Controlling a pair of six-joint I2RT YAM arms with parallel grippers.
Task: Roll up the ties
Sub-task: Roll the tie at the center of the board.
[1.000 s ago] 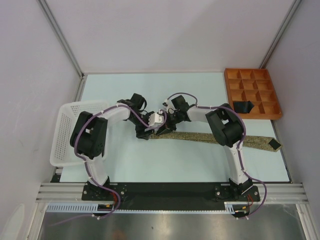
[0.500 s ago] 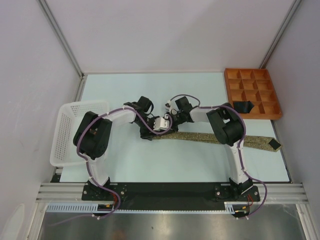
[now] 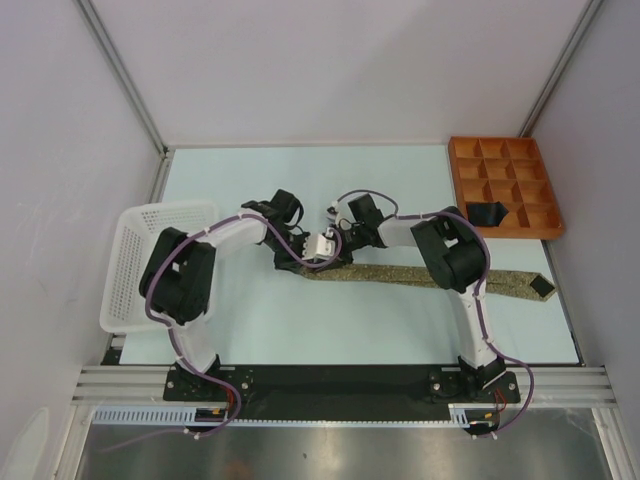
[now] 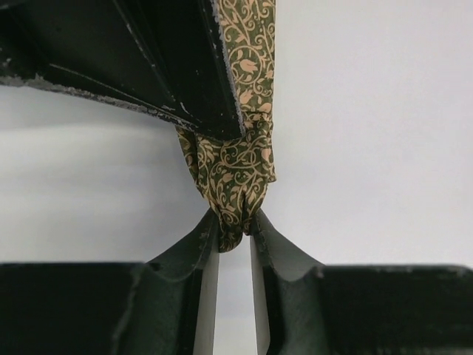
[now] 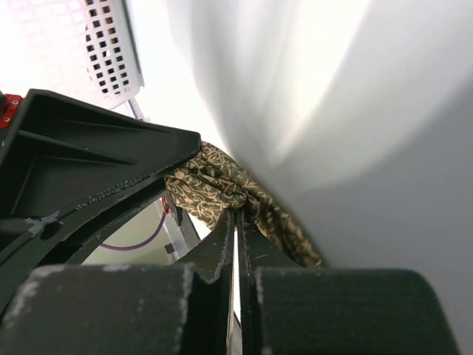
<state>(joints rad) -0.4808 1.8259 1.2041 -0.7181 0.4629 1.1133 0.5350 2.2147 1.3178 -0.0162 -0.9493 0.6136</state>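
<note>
At mid-table my left gripper [image 4: 233,231] and right gripper [image 5: 235,222] both clench the bunched left end of the olive tie [image 3: 400,274]; its length trails right. Crumpled fabric could slip free, or start a crooked roll.

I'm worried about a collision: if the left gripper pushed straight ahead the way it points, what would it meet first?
The olive tie, bunched right between the left gripper's fingers. Just beyond it are the black fingers of the right gripper, though depth is unclear.
</note>
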